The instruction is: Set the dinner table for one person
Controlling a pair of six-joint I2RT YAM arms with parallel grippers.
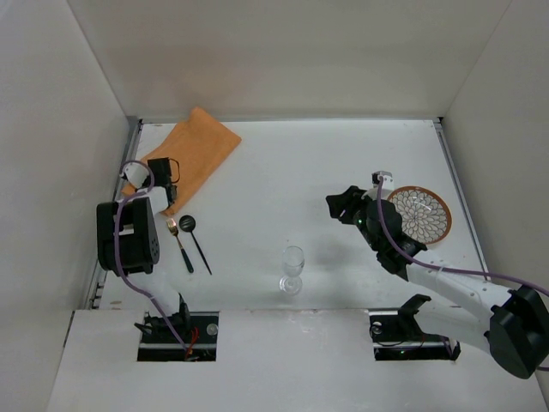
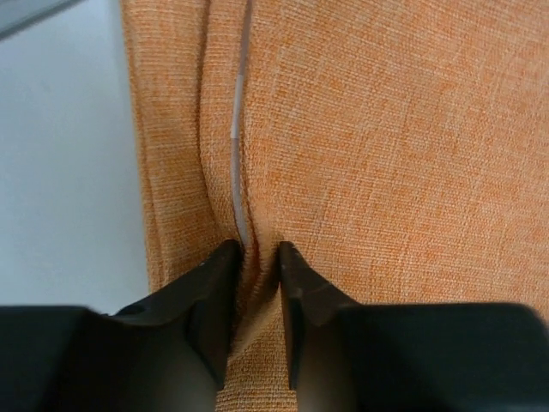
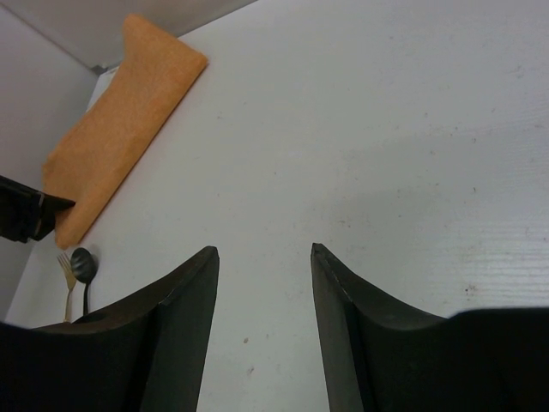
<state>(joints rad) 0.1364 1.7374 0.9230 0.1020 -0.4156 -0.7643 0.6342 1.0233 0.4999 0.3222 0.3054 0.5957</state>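
Note:
The dinner table (image 1: 326,163) is a white walled surface. An orange cloth mat (image 1: 199,148) lies askew at its far left corner. My left gripper (image 1: 163,178) sits at the mat's near end, and in the left wrist view its gripper (image 2: 257,253) is shut on a raised fold of the mat (image 2: 386,154). A patterned plate (image 1: 422,215) lies flat at the right. My right gripper (image 1: 343,206) hovers just left of the plate. Seen from the right wrist, that gripper (image 3: 264,251) is open over bare table (image 3: 386,154), holding nothing.
A gold fork (image 1: 177,241) and a dark spoon (image 1: 195,239) lie side by side near the left arm. A clear wine glass (image 1: 292,269) stands upright near the front middle. White wall panels surround the table on three sides.

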